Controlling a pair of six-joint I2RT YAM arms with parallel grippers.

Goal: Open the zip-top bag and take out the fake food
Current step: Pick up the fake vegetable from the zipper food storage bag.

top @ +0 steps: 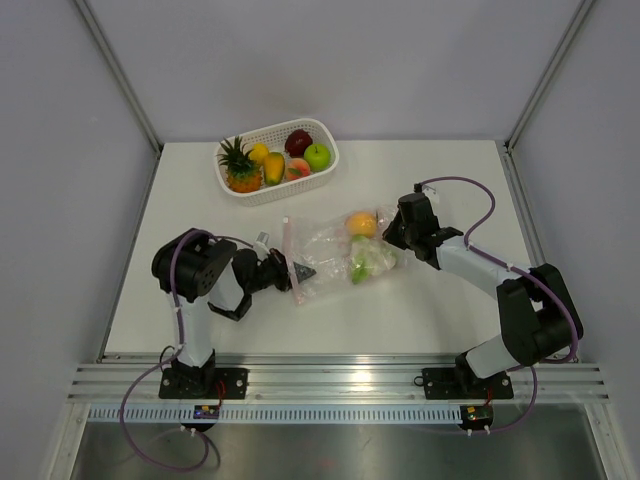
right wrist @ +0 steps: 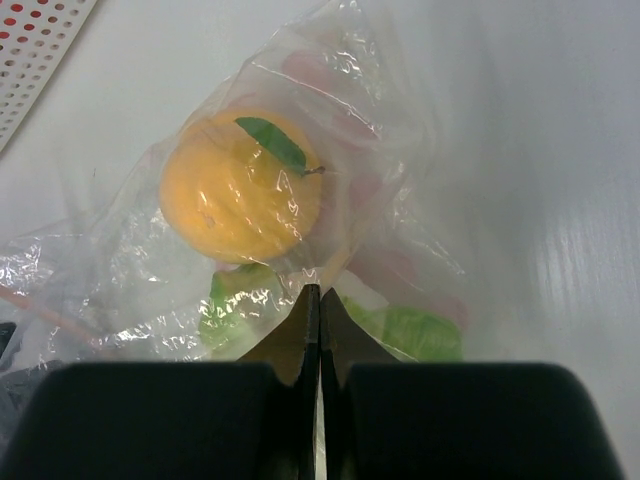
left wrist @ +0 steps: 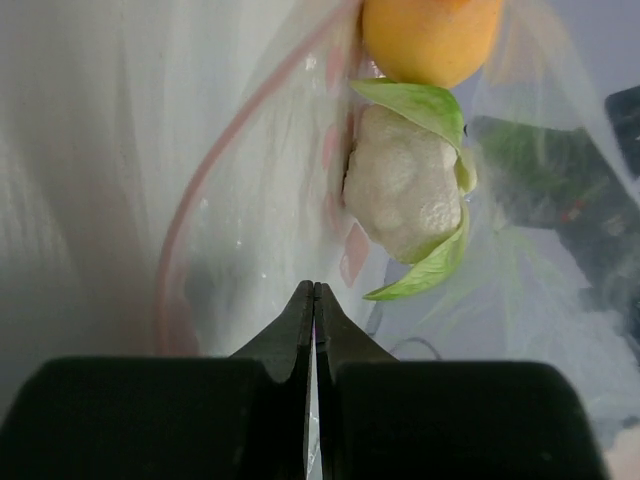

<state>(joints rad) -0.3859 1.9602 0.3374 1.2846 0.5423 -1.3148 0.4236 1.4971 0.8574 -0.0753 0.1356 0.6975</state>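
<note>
white perforated basket [top: 285, 188] at the far side of the table [top: 200, 210], holding fake food: a pineapple [top: 240, 168], a green apple [top: 317, 156] and a dark red fruit [top: 298, 141] among other pieces.

just on the near side of that basket and slightly to its right: the zip-top bag [top: 335, 262], flat on the table and crinkled, with its pink zip strip [top: 290, 258] along the edge toward the left arm.

inside the bag: an orange [top: 361, 223] with a green leaf at the end closer to the basket, and just beside it, farther from the basket, a white cauliflower [top: 372, 258] with green leaves.

left gripper [top: 297, 270] near-left of the basket, at the zip edge. fingers pressed fully together, tips inside the bag's open mouth. impossible to tell whether any plastic is pinched between them.

right gripper [top: 385, 234] near-right of the basket, beside the orange. likewise closed tight, but with tips on the bag's film. no telling whether film is caught there either.
</note>
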